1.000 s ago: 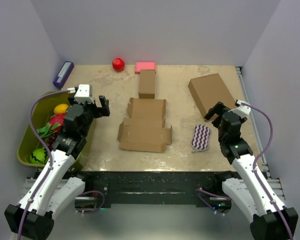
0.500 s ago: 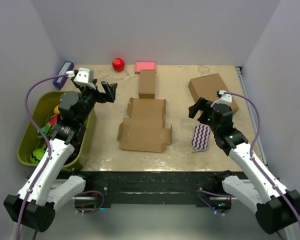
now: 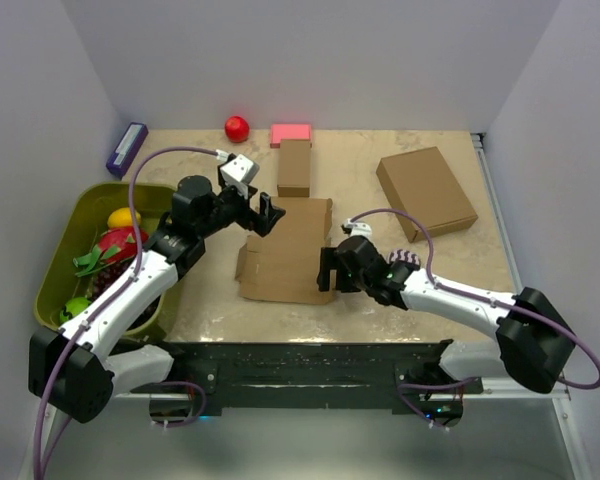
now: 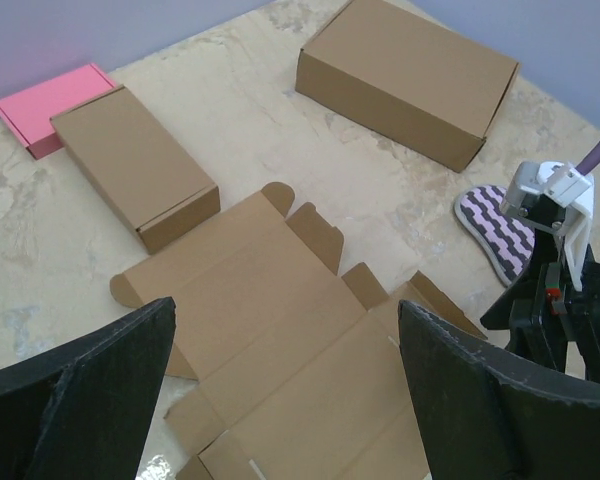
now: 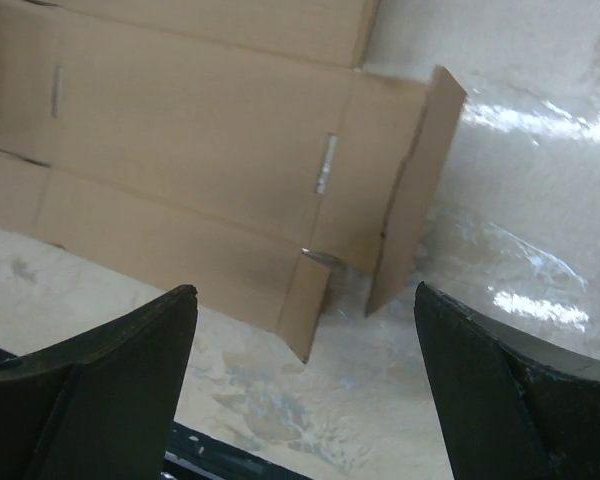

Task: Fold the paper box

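The paper box (image 3: 288, 252) is a flat brown die-cut sheet with flaps, lying mid-table. It also shows in the left wrist view (image 4: 280, 350) and in the right wrist view (image 5: 210, 150). My left gripper (image 3: 263, 215) is open and empty above the sheet's far left part. My right gripper (image 3: 327, 270) is open and empty at the sheet's right edge, by its raised side flap (image 5: 415, 190). Neither gripper touches the sheet.
A narrow brown box (image 3: 294, 167) lies behind the sheet, with a pink pad (image 3: 290, 132) and a red ball (image 3: 237, 127) further back. A larger brown box (image 3: 425, 190) sits at the right. A striped sponge (image 3: 404, 262) lies beside my right arm. A green bin (image 3: 65, 250) of toys stands left.
Both arms have swung inward from the table's sides to the sheet. The left gripper now hovers over its far left part, the right gripper at its right edge. The sheet has not moved.
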